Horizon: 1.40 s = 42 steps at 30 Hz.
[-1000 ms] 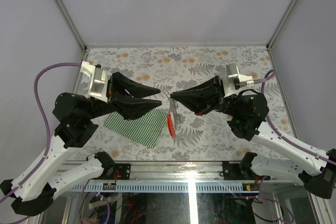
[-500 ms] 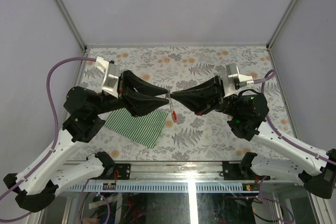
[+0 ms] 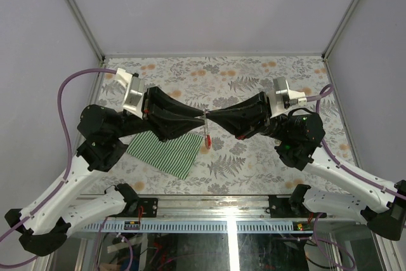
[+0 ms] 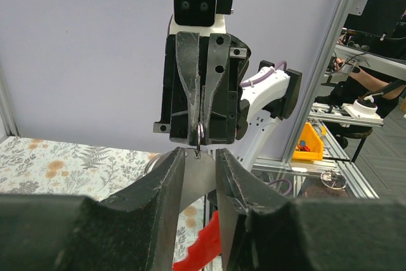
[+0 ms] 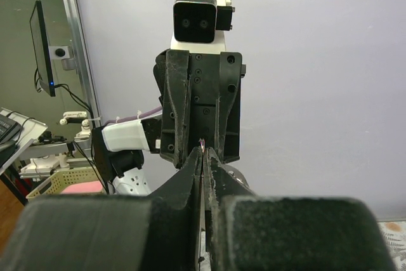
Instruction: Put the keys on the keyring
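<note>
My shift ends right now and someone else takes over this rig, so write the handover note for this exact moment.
Right gripper: shut on the thin grey keyring loop, held above the floral-patterned table; its red curved tag hangs below.
Left gripper: open, tip to tip with the right one, fingertips close up to the loop, not gripping it.
Keys: none can be made out in any view.
Green-striped cloth: flat on the table, under the left arm.
Done: keyring lifted.
Left: locate the keys and thread them on.

Table (image 3: 266,71): grey fern print with orange blossoms. Cloth (image 3: 166,153): green-and-white stripes. Keyring (image 3: 207,141): red tag. Left gripper (image 3: 202,117), right gripper (image 3: 210,117): black. Cable (image 3: 61,93): purple.
</note>
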Each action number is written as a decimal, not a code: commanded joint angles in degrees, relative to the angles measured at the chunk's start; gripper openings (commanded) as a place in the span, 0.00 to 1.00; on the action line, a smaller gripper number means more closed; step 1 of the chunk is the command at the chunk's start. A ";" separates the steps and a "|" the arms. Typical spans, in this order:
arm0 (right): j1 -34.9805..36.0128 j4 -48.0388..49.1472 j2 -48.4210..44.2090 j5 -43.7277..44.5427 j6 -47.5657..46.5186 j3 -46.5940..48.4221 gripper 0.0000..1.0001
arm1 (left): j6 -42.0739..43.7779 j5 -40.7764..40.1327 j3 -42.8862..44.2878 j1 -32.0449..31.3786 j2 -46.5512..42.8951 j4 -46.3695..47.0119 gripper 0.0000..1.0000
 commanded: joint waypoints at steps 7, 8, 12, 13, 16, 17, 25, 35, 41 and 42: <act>0.31 4.12 -1.08 1.73 -1.03 0.42 0.00 | -1.50 0.77 -1.01 0.14 -0.01 5.07 0.24; 0.31 4.12 -1.06 1.73 -1.03 0.38 0.00 | -1.56 0.75 -0.98 0.11 0.05 5.12 0.23; 0.30 4.12 -0.94 1.73 -1.11 0.25 0.00 | -1.67 0.82 -1.12 0.16 -0.08 5.37 0.22; 0.29 4.12 -0.90 1.83 -1.08 0.16 0.00 | -1.72 0.77 -1.26 0.13 -0.23 5.61 0.21; 0.33 4.12 -0.75 1.69 -1.12 0.11 0.00 | -1.93 0.72 -1.66 0.15 -0.31 6.14 0.21; 0.32 4.12 -0.73 1.65 -1.04 0.14 0.00 | -2.06 0.72 -1.70 0.10 -0.26 6.22 0.21; 0.36 4.21 -0.67 1.57 -0.95 0.03 0.00 | -2.27 1.16 -1.50 0.13 0.05 6.43 0.19; 0.30 4.71 -0.79 1.38 -0.74 -0.02 0.00 | -2.38 1.54 -1.68 0.16 0.56 6.09 0.19; 0.31 4.50 -0.76 1.25 -0.72 -0.09 0.00 | -2.46 1.24 -1.37 0.14 0.78 5.86 0.15; 0.32 4.48 -0.80 1.28 -0.78 -0.19 0.00 | -2.51 1.12 -1.33 0.20 0.86 5.75 0.14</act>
